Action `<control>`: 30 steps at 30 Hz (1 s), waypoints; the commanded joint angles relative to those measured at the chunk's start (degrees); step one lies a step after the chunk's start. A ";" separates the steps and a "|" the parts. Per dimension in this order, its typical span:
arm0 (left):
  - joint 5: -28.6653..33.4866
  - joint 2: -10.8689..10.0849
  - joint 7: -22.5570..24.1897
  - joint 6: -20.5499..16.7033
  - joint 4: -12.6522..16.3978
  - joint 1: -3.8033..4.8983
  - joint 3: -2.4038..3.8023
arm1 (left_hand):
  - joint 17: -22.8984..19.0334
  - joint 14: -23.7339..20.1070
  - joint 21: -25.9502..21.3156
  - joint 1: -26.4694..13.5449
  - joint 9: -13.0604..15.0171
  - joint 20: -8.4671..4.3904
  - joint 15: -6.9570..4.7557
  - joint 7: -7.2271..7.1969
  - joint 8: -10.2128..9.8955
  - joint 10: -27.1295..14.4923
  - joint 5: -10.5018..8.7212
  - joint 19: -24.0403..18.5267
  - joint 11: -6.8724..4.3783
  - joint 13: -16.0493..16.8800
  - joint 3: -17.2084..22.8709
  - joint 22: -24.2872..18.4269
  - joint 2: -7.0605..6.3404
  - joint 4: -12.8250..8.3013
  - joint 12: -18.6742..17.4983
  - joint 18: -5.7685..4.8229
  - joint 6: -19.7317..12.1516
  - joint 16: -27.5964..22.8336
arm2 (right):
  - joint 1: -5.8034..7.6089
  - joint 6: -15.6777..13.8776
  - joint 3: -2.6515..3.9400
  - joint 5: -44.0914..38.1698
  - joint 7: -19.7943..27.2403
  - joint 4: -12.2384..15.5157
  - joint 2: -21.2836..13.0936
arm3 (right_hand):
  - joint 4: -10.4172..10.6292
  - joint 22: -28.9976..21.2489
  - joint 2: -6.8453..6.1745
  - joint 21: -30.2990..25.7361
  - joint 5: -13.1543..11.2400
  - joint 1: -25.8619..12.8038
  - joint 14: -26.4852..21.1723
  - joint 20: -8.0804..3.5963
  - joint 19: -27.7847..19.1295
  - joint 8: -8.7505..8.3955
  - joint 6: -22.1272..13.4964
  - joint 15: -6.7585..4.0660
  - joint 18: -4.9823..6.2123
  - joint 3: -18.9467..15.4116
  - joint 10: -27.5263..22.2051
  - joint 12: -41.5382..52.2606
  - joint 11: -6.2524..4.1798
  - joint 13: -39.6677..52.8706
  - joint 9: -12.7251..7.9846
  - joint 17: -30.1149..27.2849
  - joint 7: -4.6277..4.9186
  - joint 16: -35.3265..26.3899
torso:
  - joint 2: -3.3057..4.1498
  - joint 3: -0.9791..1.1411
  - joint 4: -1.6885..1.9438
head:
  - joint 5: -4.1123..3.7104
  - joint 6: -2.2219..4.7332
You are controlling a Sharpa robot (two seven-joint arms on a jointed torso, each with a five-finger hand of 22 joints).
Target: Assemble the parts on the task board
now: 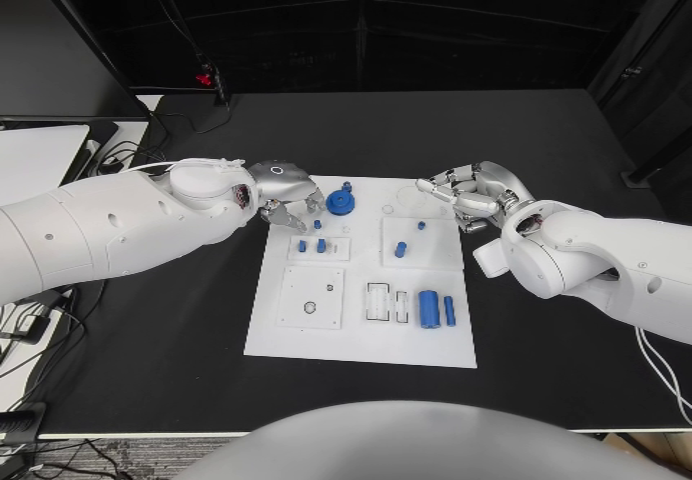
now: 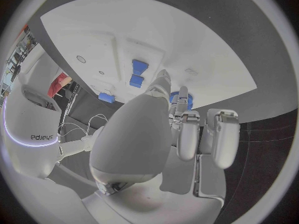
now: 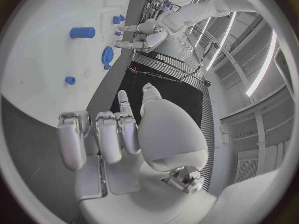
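Centrally on the black bench lies the white task board, carrying several blue parts. A blue gear stands near the board's far edge, just beside the left hand's fingers. Two small blue pegs stand in a raised white block directly below those fingers, and another small blue peg sits in the neighbouring block, nearer the right hand. Towards the board's near side, well apart from both hands, a blue cylinder lies beside a thinner blue pin, next to an empty slotted block.

The left hand hovers over the board's far left corner, its fingers pointing down and somewhat apart, with nothing visibly held; the left wrist view shows the fingers above the board without a part between them. The right hand is at the board's far right corner, its fingers loosely curled; they pinch nothing.
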 commanded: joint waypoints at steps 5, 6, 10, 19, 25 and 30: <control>-0.34 -2.97 -0.74 -4.35 1.52 0.71 0.01 | 10.44 4.58 -0.81 -3.40 0.55 0.69 0.33 0.30 2.35 -1.62 -0.23 5.05 0.26 0.16 -0.21 14.65 -0.48 0.08 0.73 -0.05 0.77 -2.06 | 0.06 0.21 0.02 -0.15 1.19 0.18 -0.28 | 0.01 15.09 0.42 0.19 0.21 0.08 6.06 0.35 5.87 0.27 -0.39 0.28 -0.42 -0.41 6.07 0.14 0.28 15.08 0.06 15.10 -0.15 0.14 | -0.04 -0.02 0.04 | -0.33 0.00; -0.35 -3.73 -0.73 -4.80 1.94 0.87 0.01 | 9.90 4.40 -1.18 -4.48 0.58 0.71 0.32 0.30 2.64 -1.76 -0.24 4.72 0.27 0.19 -0.54 14.48 -0.62 0.09 0.90 0.07 0.73 -2.33 | 0.06 0.22 0.02 -0.39 1.34 0.13 -0.32 | 0.01 15.09 0.42 0.19 0.21 0.08 6.06 0.35 5.87 0.27 -0.39 0.28 -0.42 -0.41 6.07 0.14 0.28 15.08 0.07 15.10 -0.15 0.14 | -0.07 -0.02 -0.03 | -0.33 0.00; 0.32 -6.38 -0.47 -6.65 3.52 1.40 0.01 | 5.96 3.02 -3.94 -10.14 0.71 0.66 0.14 0.16 3.89 -2.15 -0.25 2.30 0.12 0.31 -2.48 13.25 -1.41 0.10 1.78 0.90 0.70 -4.40 | 0.07 0.07 0.03 -2.51 1.48 -0.06 -0.68 | -0.03 15.09 0.41 0.19 0.21 0.17 6.06 0.35 5.87 0.33 -0.42 0.28 -0.42 -0.46 6.07 0.14 0.28 15.08 0.07 15.10 -0.15 0.14 | -0.02 -0.08 -0.09 | -0.54 0.00; 13.98 -9.88 2.01 -12.14 5.78 1.92 0.01 | -22.13 -6.68 -25.13 -19.41 1.29 -0.39 -1.07 -0.91 9.13 -0.05 2.35 -11.46 -1.07 0.59 -1.98 3.00 -1.44 0.21 7.20 5.74 2.41 -25.58 | 0.90 0.45 0.10 -7.19 -0.63 1.01 -2.58 | 0.05 15.09 1.52 0.19 0.02 2.49 6.06 -0.01 5.87 2.34 -1.81 -0.10 -0.42 -2.55 -7.43 -12.85 -0.07 2.95 -0.08 15.10 -0.40 0.14 | -0.30 -0.06 0.43 | -0.48 0.00; 32.08 -10.75 6.27 -16.06 7.35 1.96 0.00 | -41.40 -17.34 -55.43 -20.43 1.30 0.16 -0.46 -1.16 10.44 0.32 11.54 -27.16 -0.76 0.16 -11.80 -13.27 0.29 0.38 8.89 10.13 3.31 -47.10 | 3.16 1.57 0.13 -10.81 -1.94 0.27 -3.04 | 0.17 15.09 2.43 0.19 -0.46 4.82 6.06 -0.61 5.87 3.16 -2.13 -0.57 -0.42 -3.80 -32.76 -42.78 -0.08 -24.28 -0.33 15.10 -0.56 0.14 | -0.40 -0.13 0.17 | -0.30 0.00; 46.85 -10.83 9.95 -18.37 8.28 1.95 -0.01 | -45.12 -20.32 -62.35 -20.12 1.13 1.15 0.49 -0.52 10.78 -1.03 13.78 -27.94 -0.31 0.08 -13.10 -18.31 1.51 0.34 9.43 10.00 2.55 -53.18 | 3.84 2.08 0.13 -14.17 -2.48 -0.89 -3.30 | 0.10 15.09 2.45 0.19 -1.01 6.01 6.06 -0.58 5.87 3.38 -2.29 -0.45 -0.42 -4.64 -33.98 -47.77 -0.01 -30.81 -0.52 15.10 -0.28 0.14 | -0.39 -0.19 0.34 | -0.46 0.00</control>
